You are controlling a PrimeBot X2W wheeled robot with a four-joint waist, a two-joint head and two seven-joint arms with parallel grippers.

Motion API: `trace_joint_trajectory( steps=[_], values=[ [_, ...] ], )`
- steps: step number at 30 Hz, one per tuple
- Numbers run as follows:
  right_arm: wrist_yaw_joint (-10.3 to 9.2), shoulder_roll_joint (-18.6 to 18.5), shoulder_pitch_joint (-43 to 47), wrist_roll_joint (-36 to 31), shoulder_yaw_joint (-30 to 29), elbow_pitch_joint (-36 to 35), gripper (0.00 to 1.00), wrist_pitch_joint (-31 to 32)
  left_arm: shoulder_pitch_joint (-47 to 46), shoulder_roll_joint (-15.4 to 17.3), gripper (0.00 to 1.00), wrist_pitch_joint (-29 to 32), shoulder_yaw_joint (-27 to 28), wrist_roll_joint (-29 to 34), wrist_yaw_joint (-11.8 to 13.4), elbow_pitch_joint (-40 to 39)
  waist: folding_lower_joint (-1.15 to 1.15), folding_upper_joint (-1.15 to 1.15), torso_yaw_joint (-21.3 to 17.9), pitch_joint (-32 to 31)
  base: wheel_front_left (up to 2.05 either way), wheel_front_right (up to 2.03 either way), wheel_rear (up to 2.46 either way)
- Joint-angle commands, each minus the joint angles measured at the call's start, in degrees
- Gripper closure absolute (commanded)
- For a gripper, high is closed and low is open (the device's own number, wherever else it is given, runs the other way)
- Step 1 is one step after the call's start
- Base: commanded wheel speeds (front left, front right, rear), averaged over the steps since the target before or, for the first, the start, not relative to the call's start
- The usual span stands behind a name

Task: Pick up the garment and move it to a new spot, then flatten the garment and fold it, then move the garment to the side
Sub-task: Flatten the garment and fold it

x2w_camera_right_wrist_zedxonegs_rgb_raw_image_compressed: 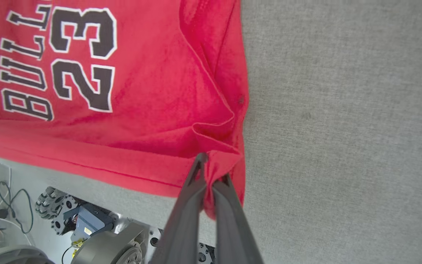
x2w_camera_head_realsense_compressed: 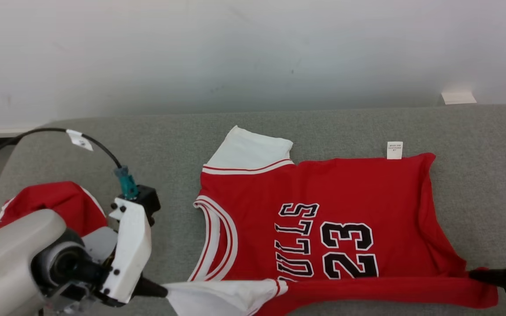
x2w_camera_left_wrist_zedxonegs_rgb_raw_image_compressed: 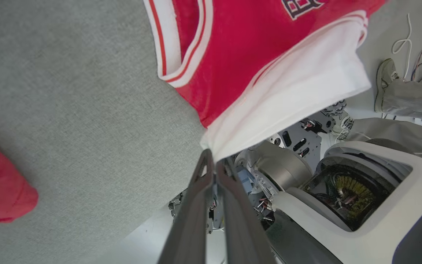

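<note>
Near the table (x2w_camera_head_realsense_compressed: 169,131) edge, left end effector (x2w_camera_left_wrist_zedxonegs_rgb_raw_image_compressed: 214,161) pinches garment (x2w_camera_head_realsense_compressed: 332,197) sleeve (x2w_camera_left_wrist_zedxonegs_rgb_raw_image_compressed: 299,84) — right end effector (x2w_camera_right_wrist_zedxonegs_rgb_raw_image_compressed: 213,168), its hem (x2w_camera_right_wrist_zedxonegs_rgb_raw_image_compressed: 86,154).

On the table (x2w_camera_head_realsense_compressed: 169,140) the garment (x2w_camera_head_realsense_compressed: 349,206) lies between left hand (x2w_camera_head_realsense_compressed: 161,290) and right hand (x2w_camera_head_realsense_compressed: 475,275), a bundle (x2w_camera_head_realsense_compressed: 59,202) farther left.

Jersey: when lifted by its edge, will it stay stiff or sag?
Probably floppy: the jersey bunches into folds where the right fingers pinch its corner. Likely light: the left fingers hold its white sleeve by a small pinch. The middle may sag between them.
</note>
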Motion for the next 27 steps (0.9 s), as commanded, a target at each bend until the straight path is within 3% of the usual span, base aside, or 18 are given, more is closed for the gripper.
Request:
trace_joint_trajectory(
  steps=[1,7,10,12,13,14,15,16,17,18,24,27],
  values=[
    [-0.13,0.86,-0.90,-0.97,-0.86,0.84,1.00,0.45,-0.77,-0.79,1.00,-0.48,0.10,0.82,-0.42,1.15,0.00,0.00,-0.51,1.18,0.00,0.00,0.00],
    [-0.13,7.77,-4.46,-7.28,-6.14,5.02,0.91,2.96,-4.38,-6.18,1.00,-4.35,1.04,4.81,-4.03,9.84,0.00,0.00,-1.74,4.18,0.00,0.00,0.00],
    [-0.13,11.37,-6.14,-10.40,-8.59,7.04,0.82,3.98,-5.52,-8.30,1.00,-4.89,1.19,5.62,-5.03,14.09,0.00,0.00,-2.49,5.26,0.00,0.00,0.00],
    [-0.13,13.44,-7.26,-12.83,-9.86,8.36,0.69,4.25,-5.97,-9.50,1.00,-5.14,1.25,5.58,-5.60,16.77,0.00,0.00,-2.92,5.88,0.00,0.00,0.00],
    [-0.13,14.49,-7.70,-13.99,-10.51,8.91,0.53,4.18,-6.16,-10.04,1.00,-5.36,1.22,5.74,-5.97,18.02,0.00,0.00,-3.07,6.08,0.00,0.00,0.00],
    [-0.13,15.42,-8.04,-15.10,-11.07,9.55,0.14,3.94,-6.41,-10.62,1.00,-5.93,1.23,6.26,-6.25,19.19,0.00,0.00,-3.17,6.20,0.00,0.00,0.00],
    [-0.13,16.28,-8.29,-16.41,-11.83,10.12,0.00,3.73,-6.54,-11.17,1.00,-6.87,1.37,6.67,-6.54,20.29,0.00,0.00,-3.26,6.26,0.00,0.00,0.00],
    [-0.13,16.96,-8.43,-17.52,-12.54,10.61,0.00,3.33,-6.40,-11.71,0.59,-7.53,1.33,6.97,-6.86,21.37,0.00,0.00,-3.32,6.25,0.00,0.00,0.00],
    [-0.13,17.66,-8.59,-18.75,-13.19,11.15,0.00,2.81,-6.20,-12.15,0.07,-7.99,1.19,7.18,-7.13,22.46,0.00,0.00,-3.36,6.09,0.00,0.00,0.00],
    [-0.13,18.20,-8.66,-20.09,-13.88,11.46,0.00,2.25,-6.05,-12.46,0.00,-8.39,1.17,7.33,-7.40,23.40,0.00,0.00,-3.36,5.80,0.00,0.00,0.00],
    [-0.13,19.58,-7.63,-25.48,-19.40,11.28,0.00,-5.88,-5.10,-13.60,0.00,-13.59,0.87,9.80,-8.72,26.46,0.00,0.00,-2.77,2.35,0.00,0.00,0.00],
    [-0.13,19.86,-5.69,-26.21,-21.44,8.49,0.00,-11.74,-4.53,-13.55,0.00,-19.93,1.72,11.79,-9.11,25.78,0.00,0.00,-2.17,0.72,0.00,0.00,0.00]
  ],
)
